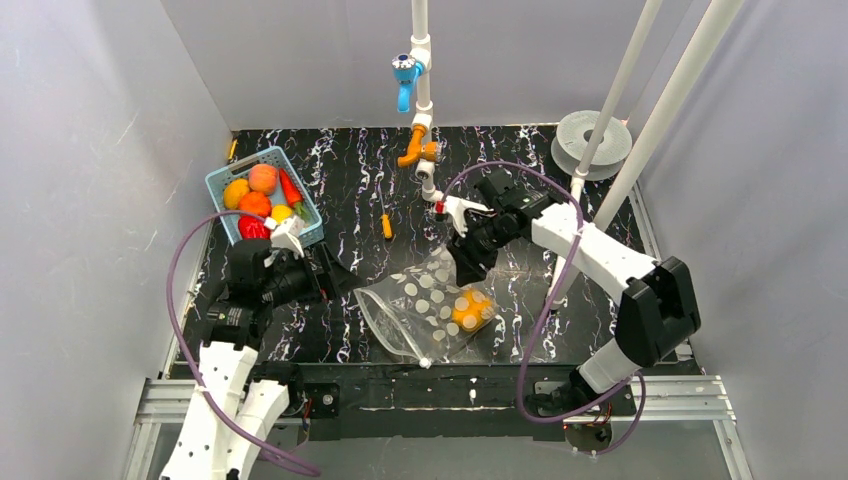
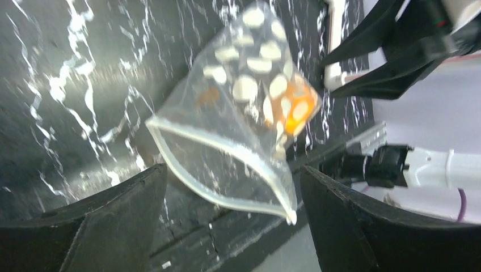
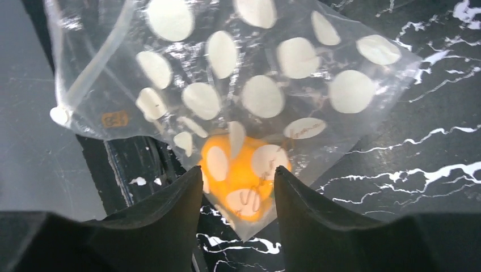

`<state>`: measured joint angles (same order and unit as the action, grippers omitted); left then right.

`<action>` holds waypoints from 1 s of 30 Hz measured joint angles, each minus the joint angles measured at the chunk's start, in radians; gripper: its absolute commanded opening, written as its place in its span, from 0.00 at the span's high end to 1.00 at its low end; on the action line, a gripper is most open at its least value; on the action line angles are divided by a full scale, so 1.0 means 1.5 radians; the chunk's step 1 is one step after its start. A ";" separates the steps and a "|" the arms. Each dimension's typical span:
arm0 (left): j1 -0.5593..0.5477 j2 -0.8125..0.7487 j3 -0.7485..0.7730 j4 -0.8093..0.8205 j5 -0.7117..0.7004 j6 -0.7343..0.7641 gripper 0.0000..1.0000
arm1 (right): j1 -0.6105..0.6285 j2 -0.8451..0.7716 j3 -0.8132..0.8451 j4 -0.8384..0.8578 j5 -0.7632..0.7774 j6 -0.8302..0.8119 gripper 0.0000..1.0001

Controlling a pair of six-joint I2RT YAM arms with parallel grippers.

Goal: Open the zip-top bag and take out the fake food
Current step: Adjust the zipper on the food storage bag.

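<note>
Overall: zip-top bag [image 1: 425,305] is lying on the worktop [image 1: 350,180] btwn the two arms, near the front edge.
Bag contents: orange fake food [image 1: 472,308] is sitting in the bag's right corner and showing thru the dotted film; can't tell if it's one piece or more.
Bag mouth: zip edge is facing the L jaws; it's looking parted in the left wrist view, but blur is making that unsure.
L jaws: standing wide apart, gripping nothing, pointing at the zip edge from just beside it.
R jaws: standing apart over the bag's corner, w/ the orange fake food showing btwn the tips; can't tell whether they're touching the film.
Basket: blue basket [image 1: 222,182] is sitting far left, holding basket pieces [image 1: 262,190] – yellow, peach and orange rounds plus a carrot, overlapping each other.
Red piece [image 1: 252,227]: lying just inside the basket's near side, partly hidden by the left arm's wrist.
Screwdriver [image 1: 387,225]: lying mid-worktop, too small for detail.
Cut off: both wrist views are clipping the bag's edges.
</note>
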<state>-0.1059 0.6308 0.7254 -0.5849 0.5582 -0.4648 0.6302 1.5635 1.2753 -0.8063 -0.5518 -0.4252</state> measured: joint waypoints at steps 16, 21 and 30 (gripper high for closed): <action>-0.133 -0.048 -0.061 -0.180 -0.011 -0.061 0.50 | 0.000 -0.164 -0.204 -0.026 0.001 -0.282 0.27; -0.188 -0.033 -0.101 -0.138 -0.024 -0.121 0.50 | 0.000 -0.161 -0.228 0.015 0.074 -0.293 0.41; -0.334 0.104 -0.156 0.079 -0.118 -0.221 0.47 | 0.000 -0.105 -0.237 0.049 0.123 -0.279 0.58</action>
<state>-0.6067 0.7862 0.4919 -0.4660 0.3808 -0.7966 0.6304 1.4066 0.9195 -0.7331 -0.3674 -0.8433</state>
